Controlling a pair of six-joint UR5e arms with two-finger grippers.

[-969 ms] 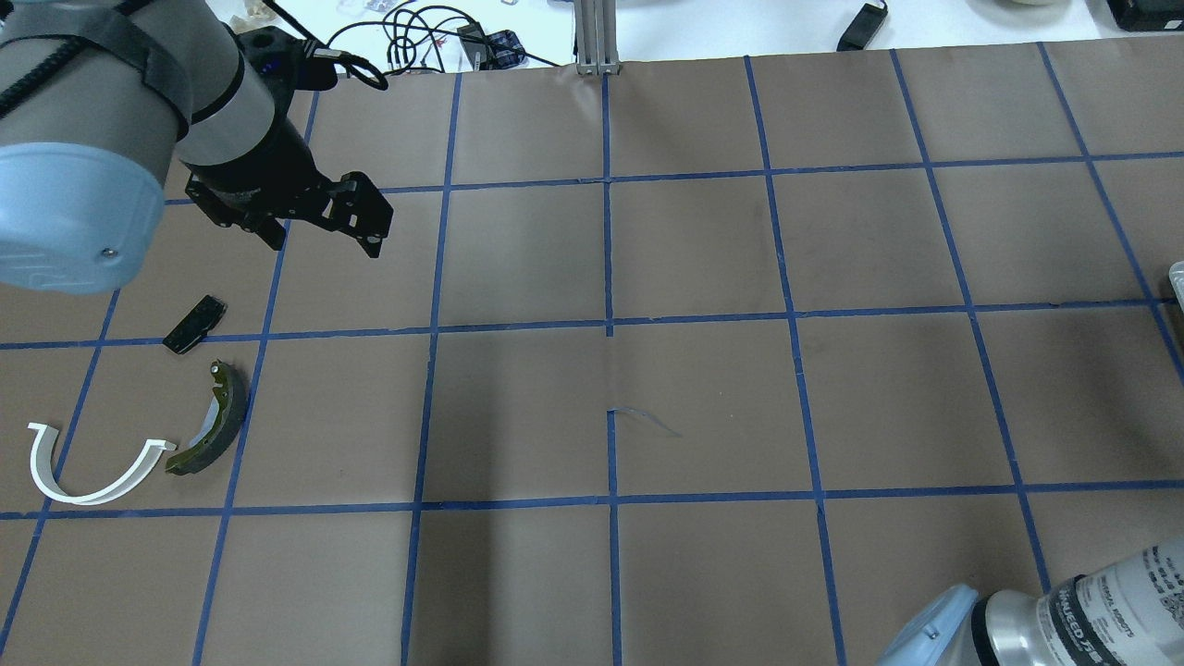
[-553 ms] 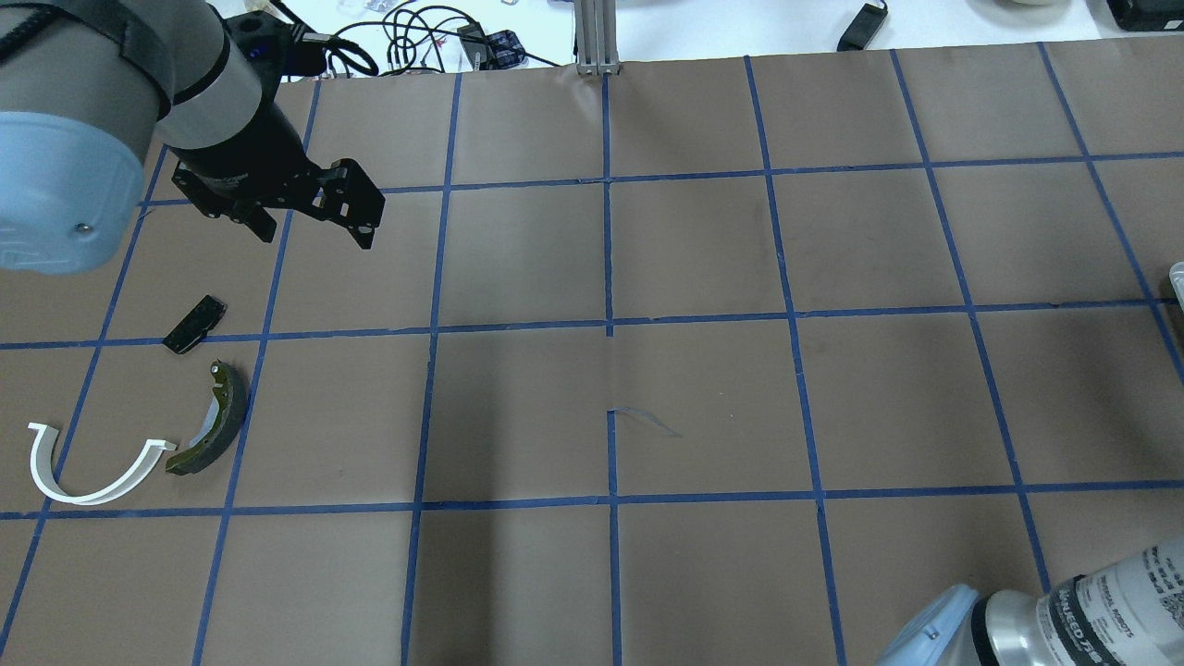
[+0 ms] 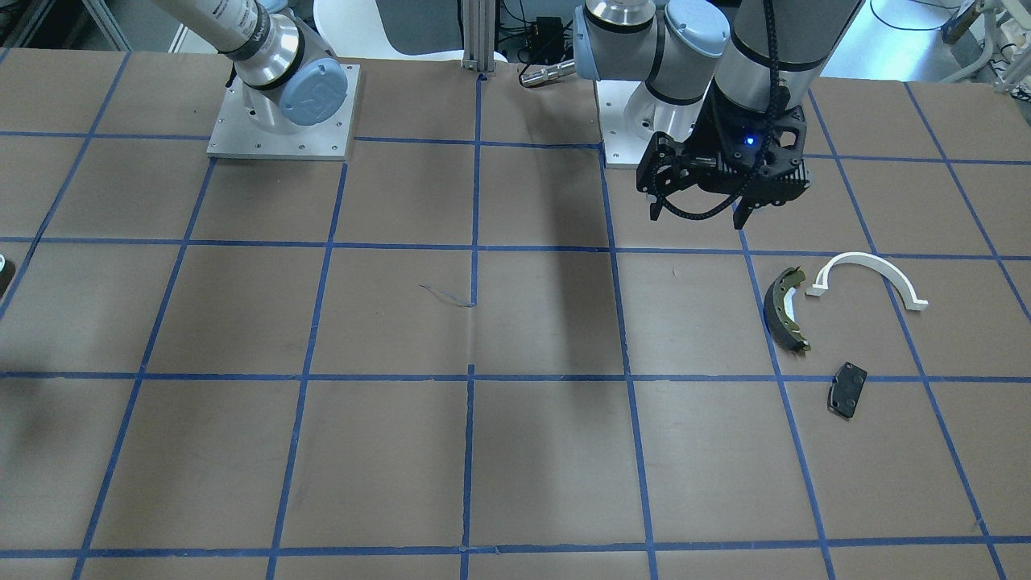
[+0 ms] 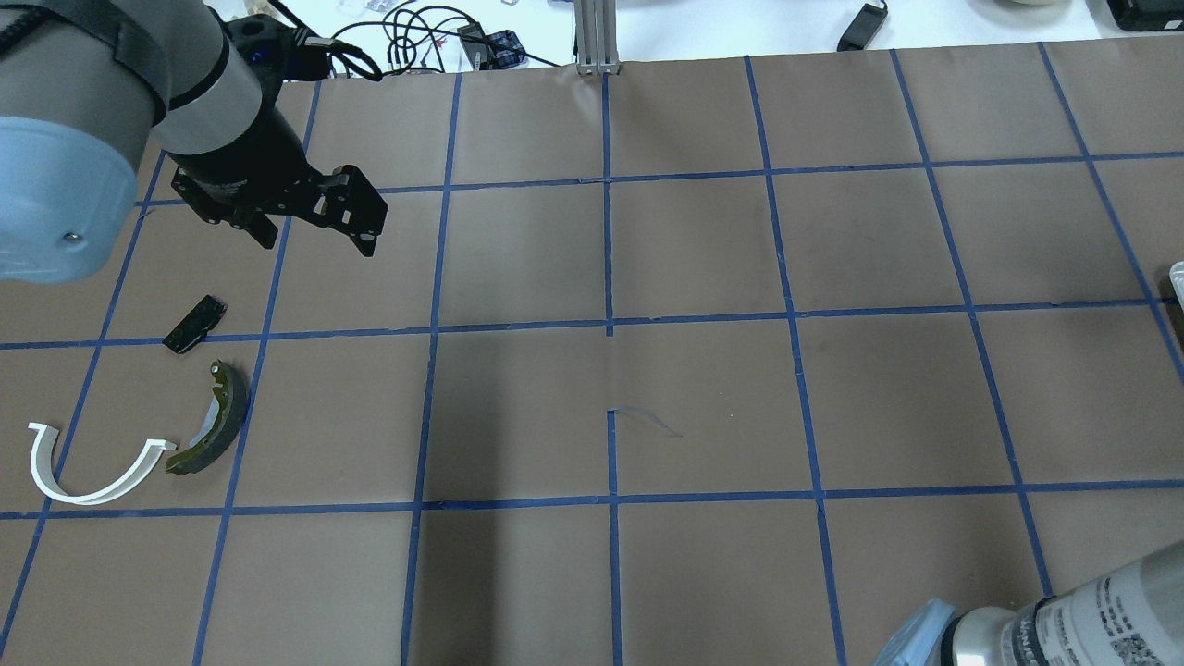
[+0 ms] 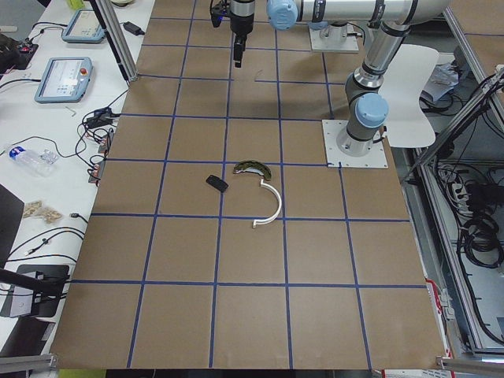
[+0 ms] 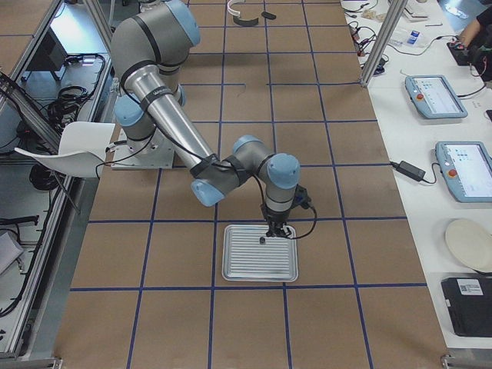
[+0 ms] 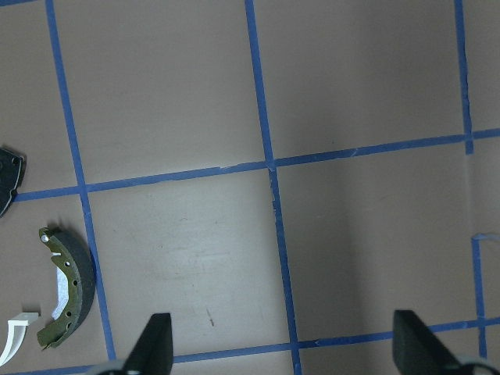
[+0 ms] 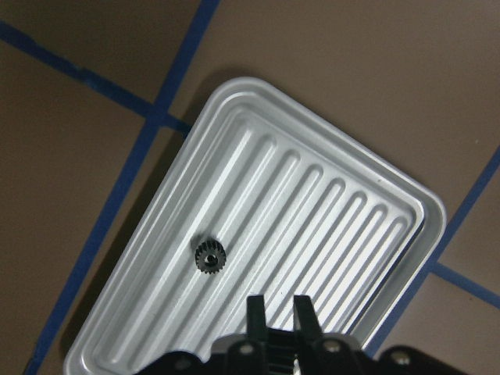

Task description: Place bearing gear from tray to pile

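The bearing gear [image 8: 209, 256], small, black and toothed, lies on the ribbed silver tray [image 8: 234, 87]. My right gripper [image 8: 275, 311] hovers just above the tray [image 6: 260, 265], close beside the gear [image 6: 262, 241]. Its fingers stand almost together and hold a small dark part. The pile lies at the table's left end: an olive-and-black brake shoe [image 4: 217, 421], a white arch [image 4: 163, 449] and a flat black plate [image 4: 194, 324]. My left gripper [image 4: 319, 242] is open and empty. It hangs high above the table, beyond the pile [image 3: 783, 310].
Blue tape divides the brown table into squares. An aluminium post [image 4: 597, 37] and cables [image 4: 407, 37] stand past the far edge. The right arm's base plate [image 3: 278, 121] is bolted near the robot's edge. Tablets [image 6: 434, 96] lie on a side bench.
My left gripper rose slightly and then settled, still open. The right arm's link at the bottom right shifted a little in the overhead view.
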